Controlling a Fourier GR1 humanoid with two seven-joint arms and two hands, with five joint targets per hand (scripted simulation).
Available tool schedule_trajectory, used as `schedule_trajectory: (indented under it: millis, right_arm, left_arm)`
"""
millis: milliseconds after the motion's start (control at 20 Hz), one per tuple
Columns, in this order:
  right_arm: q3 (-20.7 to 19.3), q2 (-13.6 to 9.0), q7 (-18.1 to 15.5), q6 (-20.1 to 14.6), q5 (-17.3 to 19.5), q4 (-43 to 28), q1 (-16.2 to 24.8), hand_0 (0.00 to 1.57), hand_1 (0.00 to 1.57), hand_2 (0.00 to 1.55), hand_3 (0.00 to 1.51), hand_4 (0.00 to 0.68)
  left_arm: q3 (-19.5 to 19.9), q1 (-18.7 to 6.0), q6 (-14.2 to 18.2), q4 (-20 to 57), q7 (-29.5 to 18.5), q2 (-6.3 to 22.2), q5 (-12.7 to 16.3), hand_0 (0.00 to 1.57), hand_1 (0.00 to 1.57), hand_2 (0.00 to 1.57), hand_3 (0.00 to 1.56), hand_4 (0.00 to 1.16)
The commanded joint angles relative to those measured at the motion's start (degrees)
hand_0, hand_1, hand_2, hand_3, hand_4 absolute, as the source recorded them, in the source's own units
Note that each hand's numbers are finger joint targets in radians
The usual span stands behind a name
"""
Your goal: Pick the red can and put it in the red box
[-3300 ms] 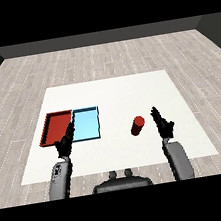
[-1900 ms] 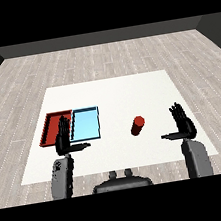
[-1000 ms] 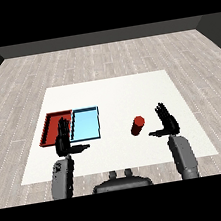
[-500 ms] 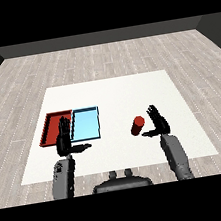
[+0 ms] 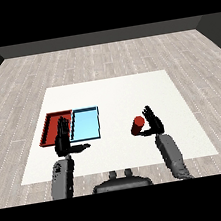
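Both hands raised — left hand (image 5: pixel 63 141), right hand (image 5: pixel 153 122) — fingers straight.

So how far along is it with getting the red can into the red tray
Nothing is finished yet. The red can stands on the table, apart from both trays. In hand: the right hand sits open right beside the can, fingers straight, not curled round it. Left to do: grasp the can, lift it, carry it past the light blue tray and set it in the red tray. The left hand is open near the trays.
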Motion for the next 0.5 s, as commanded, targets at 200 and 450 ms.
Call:
schedule_trajectory:
  millis: [200,450]
  right_arm:
    - [1.4,0.9,0.8,0.4,-1.4,-2.1,2.5,0.0,0.0,0.0,0.0,0.0]
    - [1.4,2.1,-1.5,-0.2,-0.2,7.5,-4.7,0.0,0.0,0.0,0.0,0.0]
  left_arm:
    - [-0.1,1.2,-1.6,-0.1,-0.3,0.6,0.8,0.0,0.0,0.0,0.0,0.0]
    - [-0.6,2.3,0.2,-6.3,4.9,0.9,0.3,0.0,0.0,0.0,0.0,0.0]
